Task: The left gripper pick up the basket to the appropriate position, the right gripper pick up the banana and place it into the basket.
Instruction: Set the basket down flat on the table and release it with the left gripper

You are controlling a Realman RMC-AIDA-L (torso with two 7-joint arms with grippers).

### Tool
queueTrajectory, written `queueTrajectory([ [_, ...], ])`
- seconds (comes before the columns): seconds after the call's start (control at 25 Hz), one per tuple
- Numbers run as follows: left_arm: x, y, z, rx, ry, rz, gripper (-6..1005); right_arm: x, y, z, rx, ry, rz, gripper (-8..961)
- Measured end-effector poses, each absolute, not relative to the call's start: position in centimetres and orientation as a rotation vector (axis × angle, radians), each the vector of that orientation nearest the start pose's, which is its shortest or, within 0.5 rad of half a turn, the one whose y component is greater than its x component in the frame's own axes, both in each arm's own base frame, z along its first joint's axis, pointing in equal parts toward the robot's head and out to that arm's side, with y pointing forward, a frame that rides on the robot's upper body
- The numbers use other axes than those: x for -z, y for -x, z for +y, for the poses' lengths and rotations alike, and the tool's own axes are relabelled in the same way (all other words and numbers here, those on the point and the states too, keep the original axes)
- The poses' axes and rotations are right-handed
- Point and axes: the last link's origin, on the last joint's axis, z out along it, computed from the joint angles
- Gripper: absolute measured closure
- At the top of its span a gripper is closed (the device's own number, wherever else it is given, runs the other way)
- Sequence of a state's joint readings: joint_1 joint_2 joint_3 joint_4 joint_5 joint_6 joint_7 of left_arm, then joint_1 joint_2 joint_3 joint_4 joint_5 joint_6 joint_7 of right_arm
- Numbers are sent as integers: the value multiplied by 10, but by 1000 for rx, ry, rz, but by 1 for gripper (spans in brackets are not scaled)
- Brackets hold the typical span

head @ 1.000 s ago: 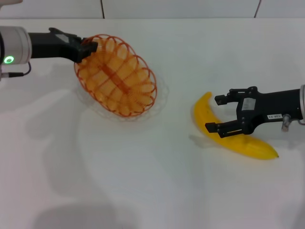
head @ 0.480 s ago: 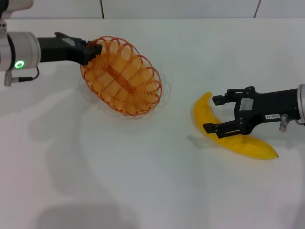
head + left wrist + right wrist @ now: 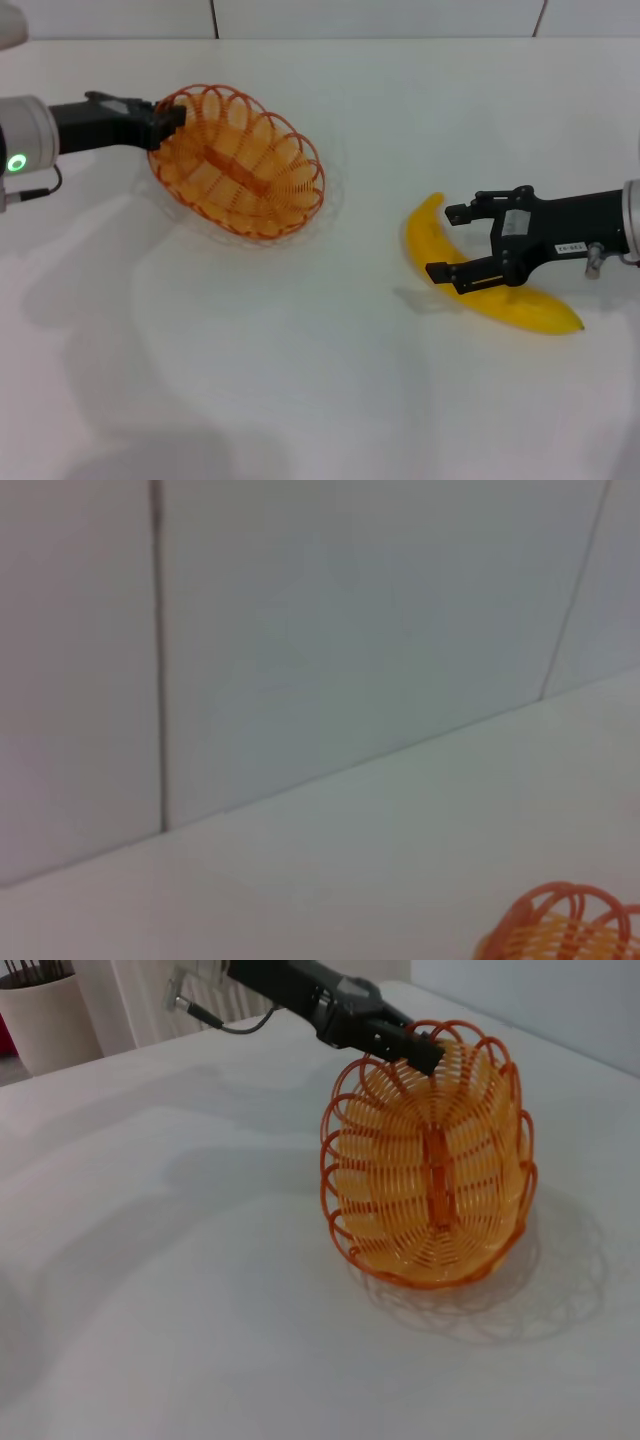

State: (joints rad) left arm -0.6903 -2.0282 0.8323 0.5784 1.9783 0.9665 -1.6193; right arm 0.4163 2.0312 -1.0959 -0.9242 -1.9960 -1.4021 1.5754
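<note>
The basket [image 3: 238, 162], moved left, hangs tilted in the left pincer [image 3: 165, 117].

One basket [image 3: 240, 165] of orange wire is sitting toward the desk's far left corner; one banana [image 3: 478, 273] is lying near its right edge; two grippers, left [image 3: 160, 118] and right [image 3: 449, 243], are showing.
</note>
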Motion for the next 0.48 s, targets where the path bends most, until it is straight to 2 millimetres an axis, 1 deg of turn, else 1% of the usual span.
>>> queueTrajectory([
  [0.16, -9, 272, 421, 404, 2319, -844, 832, -1, -266, 331, -244, 2824, 538, 59],
  [0.48, -4, 285, 415, 394, 2290, -895, 822, 1, -266, 331, -243, 2830, 542, 59],
])
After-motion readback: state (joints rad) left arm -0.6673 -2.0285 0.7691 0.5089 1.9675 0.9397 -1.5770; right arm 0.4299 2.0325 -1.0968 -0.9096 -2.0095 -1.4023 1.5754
